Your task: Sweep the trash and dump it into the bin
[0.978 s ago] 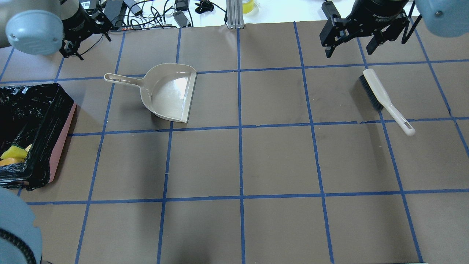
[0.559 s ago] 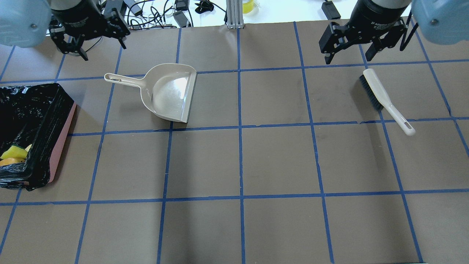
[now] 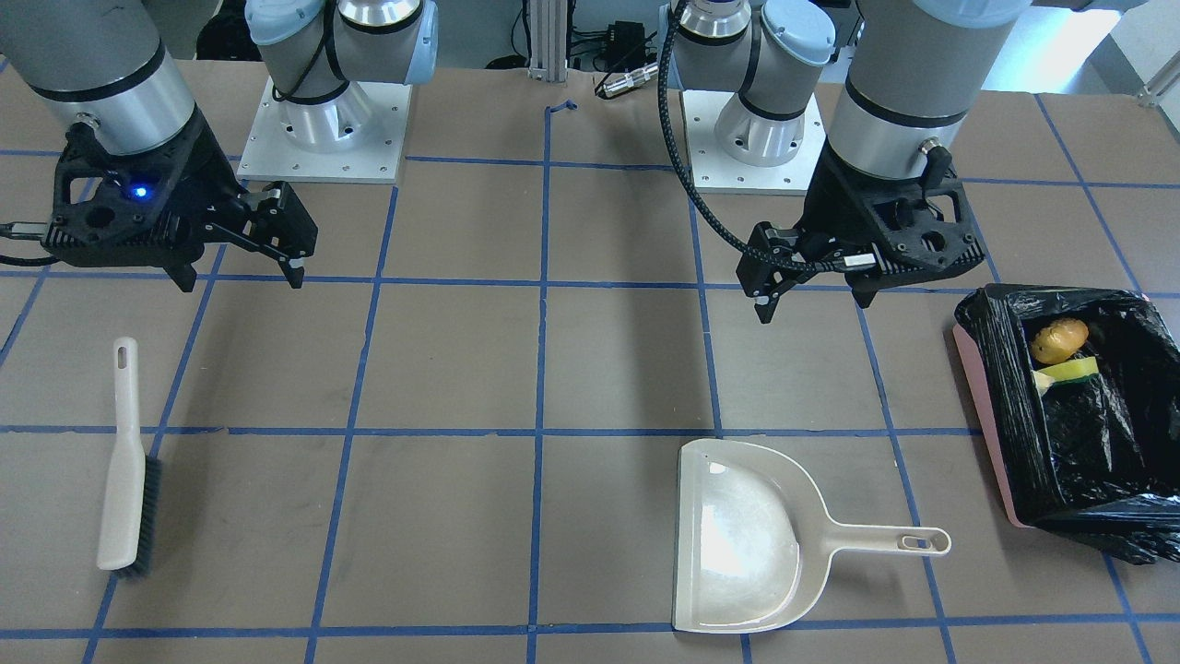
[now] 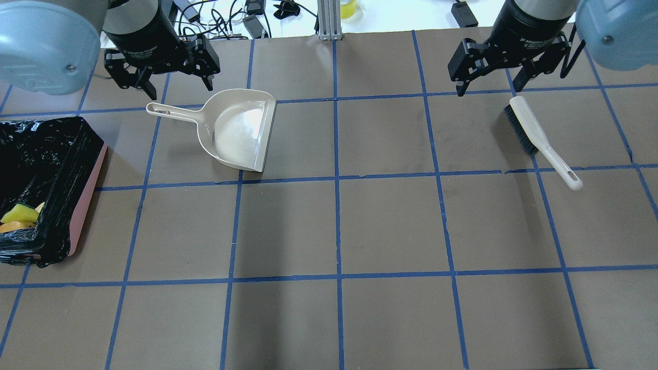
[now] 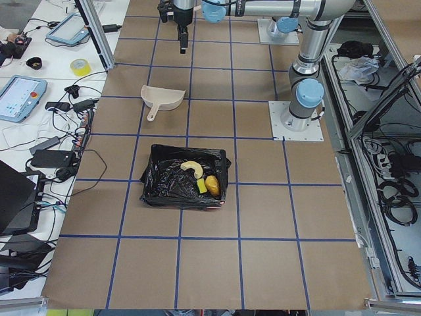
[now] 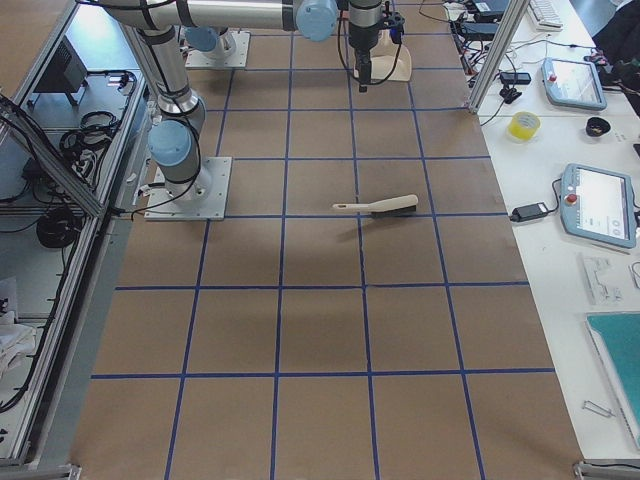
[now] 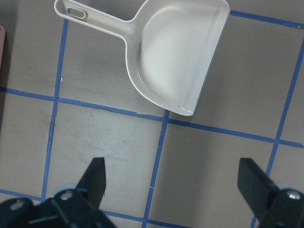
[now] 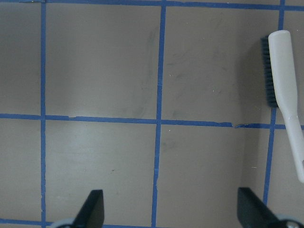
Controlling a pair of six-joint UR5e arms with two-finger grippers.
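Both tools lie let go on the table (image 4: 390, 221). The dustpan (image 4: 239, 131) is empty and the brush (image 4: 529, 131) is on its side. The left gripper (image 4: 181, 88) hangs high above the table, jaws spread wide and holding nothing. The right gripper (image 4: 487, 85) is equally wide and empty, also high above the table. The trash, a roll (image 3: 1058, 339), a sponge (image 3: 1071, 370) and a pastry (image 5: 191, 167), lies inside the bin (image 4: 85, 205), so the job looks finished.

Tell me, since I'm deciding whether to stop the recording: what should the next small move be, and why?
Probably draw both arms back to rest. The roll, sponge and pastry lie in the bin. The dustpan is empty and lies with the brush on the table, where no trash shows. The left gripper and right gripper are open, holding nothing.
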